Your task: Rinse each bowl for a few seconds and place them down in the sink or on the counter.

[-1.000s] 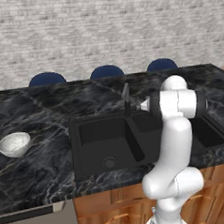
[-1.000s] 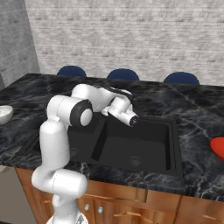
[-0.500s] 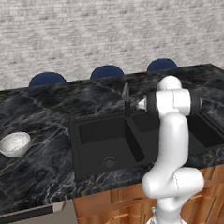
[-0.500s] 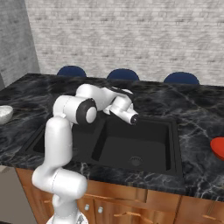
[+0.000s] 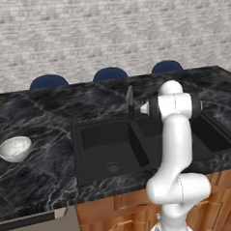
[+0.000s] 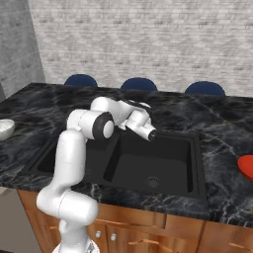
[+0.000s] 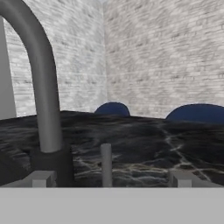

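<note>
The white speckled bowl (image 5: 14, 149) sits upright on the black marble counter (image 5: 44, 182), far left of the sink (image 5: 107, 139); it also shows at the left edge as the bowl (image 6: 4, 128). My gripper (image 6: 151, 134) hovers over the back rim of the sink (image 6: 163, 165), well away from the bowl. In the hand view the gripper (image 7: 109, 179) is open, fingertips (image 7: 41, 178) wide apart and holding nothing. The curved faucet (image 7: 43, 96) stands just ahead at the left, and its thin lever (image 7: 106, 164) rises in the middle beyond the fingers. The faucet (image 5: 130, 100) is beside my hand.
Three blue chair backs (image 5: 110, 73) stand behind the counter (image 6: 222, 128), against a pale brick wall. A red object (image 6: 246, 167) lies on the counter at the far right edge. Light wooden cabinets (image 5: 118, 214) run under the counter.
The arm's elbow has swung slightly sideways while the hand stays by the faucet. The bowl has not moved.
</note>
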{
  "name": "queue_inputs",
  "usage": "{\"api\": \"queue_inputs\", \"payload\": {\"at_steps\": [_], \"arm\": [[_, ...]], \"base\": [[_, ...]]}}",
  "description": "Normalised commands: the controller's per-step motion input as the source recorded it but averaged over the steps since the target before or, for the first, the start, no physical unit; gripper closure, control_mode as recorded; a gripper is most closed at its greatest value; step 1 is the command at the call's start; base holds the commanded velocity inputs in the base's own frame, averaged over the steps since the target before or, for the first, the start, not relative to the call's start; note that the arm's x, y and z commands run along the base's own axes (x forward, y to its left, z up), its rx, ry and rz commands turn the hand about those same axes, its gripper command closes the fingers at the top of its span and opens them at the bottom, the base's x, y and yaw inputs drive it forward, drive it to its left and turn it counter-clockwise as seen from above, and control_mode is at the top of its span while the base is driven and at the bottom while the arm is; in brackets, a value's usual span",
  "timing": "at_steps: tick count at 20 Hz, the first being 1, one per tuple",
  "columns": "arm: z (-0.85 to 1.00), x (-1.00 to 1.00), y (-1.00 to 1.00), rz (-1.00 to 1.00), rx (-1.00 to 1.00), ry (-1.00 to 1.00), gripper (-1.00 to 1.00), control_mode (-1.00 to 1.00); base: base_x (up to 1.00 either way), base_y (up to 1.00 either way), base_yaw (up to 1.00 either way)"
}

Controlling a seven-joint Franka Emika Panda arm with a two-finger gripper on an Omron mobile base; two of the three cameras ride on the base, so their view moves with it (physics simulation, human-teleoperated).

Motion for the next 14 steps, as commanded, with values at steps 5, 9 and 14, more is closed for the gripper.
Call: {"api": "queue_inputs", "payload": {"at_steps": [5,9,14], "arm": [[-0.16,0.31,0.0,0.0,0.0,0.0,-1.0,-1.0],[-0.13,0.31,0.0,0.0,0.0,0.0,-1.0,-1.0],[-0.1,0.31,0.0,0.0,0.0,0.0,-1.0,-1.0]], "base": [[0.0,0.0,0.0],[0.0,0.0,0.0],[0.0,0.0,0.0]]}}
